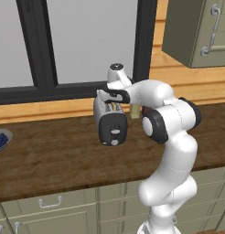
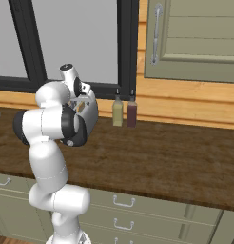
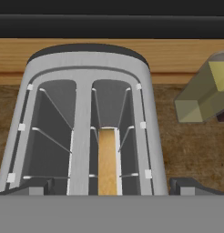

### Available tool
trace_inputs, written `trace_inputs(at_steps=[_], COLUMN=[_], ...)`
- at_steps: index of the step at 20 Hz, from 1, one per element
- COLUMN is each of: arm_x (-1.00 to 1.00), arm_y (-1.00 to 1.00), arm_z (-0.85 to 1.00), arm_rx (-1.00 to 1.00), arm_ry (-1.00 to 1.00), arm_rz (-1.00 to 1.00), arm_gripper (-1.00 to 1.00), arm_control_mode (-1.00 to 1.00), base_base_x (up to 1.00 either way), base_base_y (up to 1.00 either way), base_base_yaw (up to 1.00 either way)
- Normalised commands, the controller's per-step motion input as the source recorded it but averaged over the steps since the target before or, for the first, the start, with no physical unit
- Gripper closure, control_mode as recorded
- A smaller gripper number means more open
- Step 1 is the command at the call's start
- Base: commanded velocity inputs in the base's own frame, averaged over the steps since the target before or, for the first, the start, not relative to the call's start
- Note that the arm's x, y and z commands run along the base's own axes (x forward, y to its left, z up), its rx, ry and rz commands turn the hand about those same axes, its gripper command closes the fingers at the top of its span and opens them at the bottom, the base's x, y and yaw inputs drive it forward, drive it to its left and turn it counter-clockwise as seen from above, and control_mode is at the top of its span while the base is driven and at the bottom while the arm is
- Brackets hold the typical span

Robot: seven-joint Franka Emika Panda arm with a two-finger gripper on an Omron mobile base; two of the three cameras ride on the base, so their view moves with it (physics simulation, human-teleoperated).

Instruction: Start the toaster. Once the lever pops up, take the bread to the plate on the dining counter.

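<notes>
On the wooden desk (image 1: 50,160) under the window, toward its back edge, the left base view shows the toaster (image 1: 109,121), its black end panel with the slider and knob facing the desk's front edge. The white arm bends over it from the right, and the gripper (image 1: 105,97) sits right above the toaster's top; from this side I cannot tell how far its fingers stand apart. A grey bowl of blue berries (image 1: 1,139) lies at the desk's left end.

From the right base view, the arm covers most of the toaster (image 2: 90,112), whose silver side shows just past the elbow. Two bottles, a yellowish bottle (image 2: 117,112) and a dark red bottle (image 2: 131,113), stand side by side near the back edge, just right of the toaster.

Looking down along the hand, the toaster (image 3: 86,73) shows both slots. The bread (image 3: 107,164) stands edge-up, sunk in the right slot. The gripper (image 3: 109,187) is spread wide, the left fingertip over the toaster's left slot, the right one just past its right side, clamped on nothing. The yellowish bottle (image 3: 202,95) shows at the right.
</notes>
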Motion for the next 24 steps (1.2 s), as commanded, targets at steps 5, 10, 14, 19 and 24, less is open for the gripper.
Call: trace_inputs(at_steps=[5, 10, 14, 19, 24], arm_x=[0.0, 0.0, 0.0, 0.0, 0.0], arm_y=[0.0, 0.0, 0.0, 0.0, 0.0], arm_z=[0.0, 0.0, 0.0, 0.0, 0.0], arm_rx=[0.0, 0.0, 0.0, 0.0, 0.0], arm_ry=[0.0, 0.0, 0.0, 0.0, 0.0], arm_rz=[0.0, 0.0, 0.0, 0.0, 0.0], arm_gripper=[-1.0, -1.0, -1.0, -1.0, -1.0], arm_control_mode=[-1.0, -1.0, -1.0, -1.0, -1.0], base_base_x=[0.0, 0.0, 0.0, 0.0, 0.0], base_base_y=[0.0, 0.0, 0.0, 0.0, 0.0], base_base_yaw=[0.0, 0.0, 0.0, 0.0, 0.0])
